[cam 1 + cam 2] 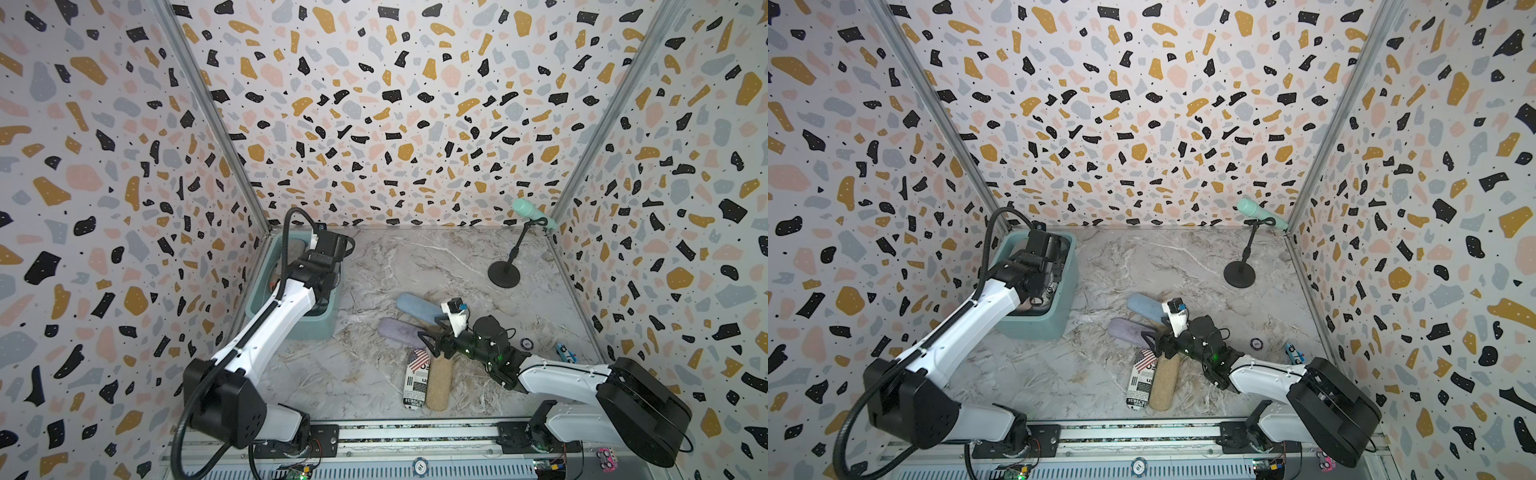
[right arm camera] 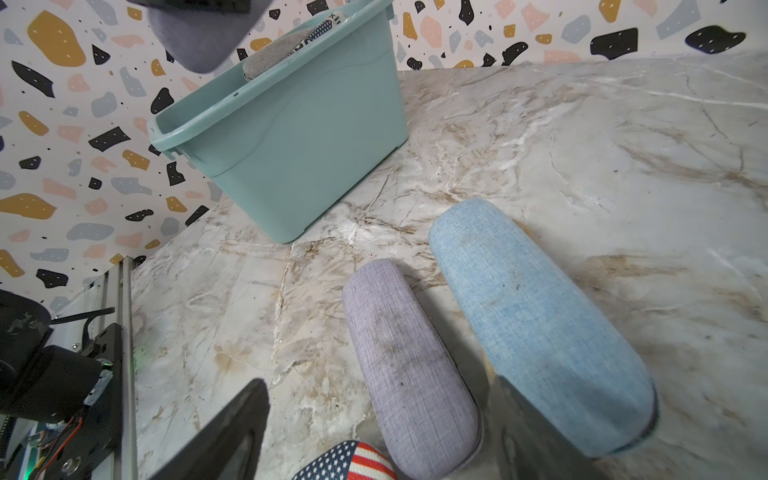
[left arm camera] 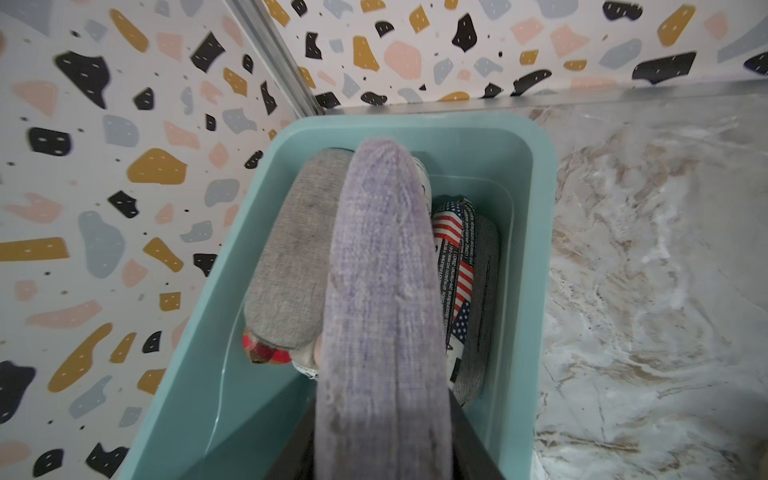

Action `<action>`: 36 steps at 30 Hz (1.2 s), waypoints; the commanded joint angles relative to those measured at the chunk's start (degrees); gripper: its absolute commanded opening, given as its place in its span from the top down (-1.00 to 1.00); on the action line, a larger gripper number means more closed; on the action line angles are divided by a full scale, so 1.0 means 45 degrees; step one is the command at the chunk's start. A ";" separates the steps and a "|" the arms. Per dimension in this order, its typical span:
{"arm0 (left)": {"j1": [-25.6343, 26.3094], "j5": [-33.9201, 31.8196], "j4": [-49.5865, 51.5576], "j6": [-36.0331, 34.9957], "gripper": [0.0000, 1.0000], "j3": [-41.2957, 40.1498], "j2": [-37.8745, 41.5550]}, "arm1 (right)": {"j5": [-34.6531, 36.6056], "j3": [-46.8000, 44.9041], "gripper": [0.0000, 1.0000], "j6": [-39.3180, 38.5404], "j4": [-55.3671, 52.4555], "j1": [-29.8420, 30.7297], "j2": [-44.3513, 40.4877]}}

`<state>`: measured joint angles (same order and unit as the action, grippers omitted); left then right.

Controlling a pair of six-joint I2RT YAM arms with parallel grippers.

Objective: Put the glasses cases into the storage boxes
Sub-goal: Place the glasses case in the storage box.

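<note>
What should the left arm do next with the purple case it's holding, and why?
Probably open the left gripper: it holds the purple case over the green tub, above other cases lying inside, so letting go should drop it in.

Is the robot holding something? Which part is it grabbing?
The left hand grips a lavender glasses case by one end, above the teal tub. The right hand is open, holding nothing.

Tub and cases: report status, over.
Left end effector shut on lavender case over tub. Right end effector open, astride second lavender case. Blue case crowds one finger.
</note>
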<state>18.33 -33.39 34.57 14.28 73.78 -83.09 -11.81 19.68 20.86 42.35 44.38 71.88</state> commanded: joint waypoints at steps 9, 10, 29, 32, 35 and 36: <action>-0.0520 0.1617 -0.1424 -0.1040 0.25 0.1588 -0.2327 | 0.0369 0.0324 -0.69 -0.0232 -0.0164 -0.0004 -0.0263; -0.0532 0.1572 -0.1376 -0.1083 0.13 0.1669 -0.2480 | 0.0374 0.0315 -0.69 -0.0223 -0.0172 -0.0009 -0.0269; -0.0430 0.4959 -0.0806 0.0383 -0.27 -0.0965 0.1298 | 0.0418 0.0333 -0.70 -0.0161 -0.0119 0.0002 -0.0146; -0.0054 0.5764 -0.0921 0.0645 -0.13 -0.2418 0.2040 | 0.0407 0.0372 -0.70 -0.0096 -0.0075 -0.0001 -0.0002; 0.0544 0.5217 -0.0814 0.0727 -0.09 -0.3105 0.2288 | 0.0268 0.0467 -0.70 -0.0043 -0.0041 0.0001 0.0251; 0.0695 0.4881 -0.0798 0.0789 -0.08 -0.3245 0.2294 | 0.0224 0.0489 -0.70 -0.0011 -0.0020 0.0006 0.0306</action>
<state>19.73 -11.40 31.20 16.19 60.90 -73.03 -10.50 19.79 20.47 42.00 44.38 72.77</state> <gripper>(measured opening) 0.543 0.849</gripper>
